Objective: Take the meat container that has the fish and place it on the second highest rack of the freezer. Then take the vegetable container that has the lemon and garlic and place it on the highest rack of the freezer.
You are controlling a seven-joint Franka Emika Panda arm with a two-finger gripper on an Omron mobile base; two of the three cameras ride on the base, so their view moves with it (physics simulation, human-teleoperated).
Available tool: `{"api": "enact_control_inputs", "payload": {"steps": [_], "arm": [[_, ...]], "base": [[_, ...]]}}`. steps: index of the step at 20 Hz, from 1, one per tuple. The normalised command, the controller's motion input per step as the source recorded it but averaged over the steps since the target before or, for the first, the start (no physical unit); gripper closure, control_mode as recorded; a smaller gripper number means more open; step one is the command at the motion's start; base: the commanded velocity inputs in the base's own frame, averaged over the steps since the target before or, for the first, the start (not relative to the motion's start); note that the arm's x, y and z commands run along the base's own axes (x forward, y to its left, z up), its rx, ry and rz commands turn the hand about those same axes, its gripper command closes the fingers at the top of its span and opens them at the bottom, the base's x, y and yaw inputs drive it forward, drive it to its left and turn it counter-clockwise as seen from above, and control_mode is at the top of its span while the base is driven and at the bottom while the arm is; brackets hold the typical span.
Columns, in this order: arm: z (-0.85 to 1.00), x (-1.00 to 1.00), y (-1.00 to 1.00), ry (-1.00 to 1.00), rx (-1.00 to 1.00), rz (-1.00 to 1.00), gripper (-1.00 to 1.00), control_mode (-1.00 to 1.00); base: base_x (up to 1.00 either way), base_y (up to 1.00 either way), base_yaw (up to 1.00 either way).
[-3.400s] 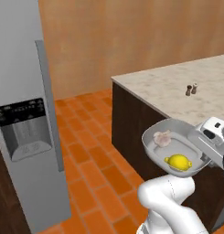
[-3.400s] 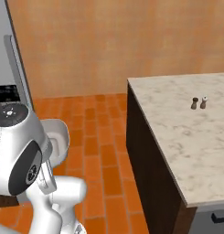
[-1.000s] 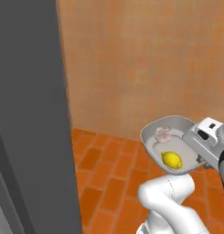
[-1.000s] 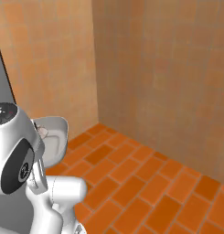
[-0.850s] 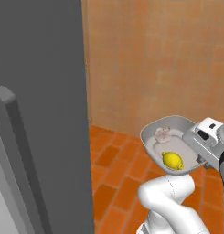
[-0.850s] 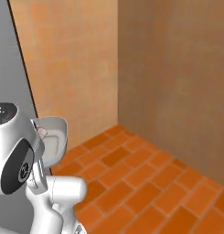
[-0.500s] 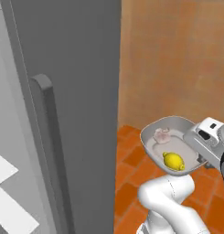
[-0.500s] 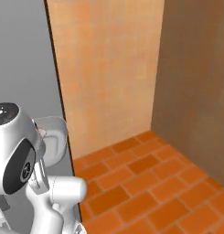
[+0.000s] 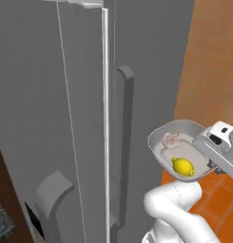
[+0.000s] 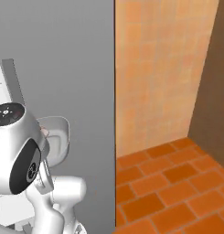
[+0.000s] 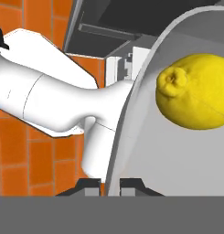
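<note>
The lemon [image 11: 198, 93] runs off the hand view's right edge, and the vegetable container [image 10: 56, 137] sits in front of the arm.

Flat, even rendered light; sharp throughout.

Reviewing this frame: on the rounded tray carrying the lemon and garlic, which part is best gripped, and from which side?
The thin rim of the vegetable container, pinched across the wall from outside, on the side nearest the lemon. The rounded body gives no flat face, and the garlic sits at the far end. The end effector is shut on that rim, one finger each side.
</note>
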Motion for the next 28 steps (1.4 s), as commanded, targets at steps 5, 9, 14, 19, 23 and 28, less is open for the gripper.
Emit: {"api": "enact_control_inputs", "payload": {"steps": [5,9,14,19,23,28], "arm": [[0.0,0.0,0.0,0.0,0.0,0.0,1.0,1.0],[0.0,0.0,0.0,0.0,0.0,0.0,1.0,1.0],[0.0,0.0,0.0,0.0,0.0,0.0,1.0,1.0],[0.0,0.0,0.0,0.0,0.0,0.0,1.0,1.0],[0.0,0.0,0.0,0.0,0.0,0.0,1.0,1.0],[0.16,-0.08,0.26,-0.19,-0.01,-0.03,1.0,-1.0]], "base": [[0.64,0.25,0.35],[0.25,0.12,0.63],[0.02,0.05,0.55],[0.1,0.12,0.47],[0.0,0.45,0.33],[0.0,0.24,0.06]]}}
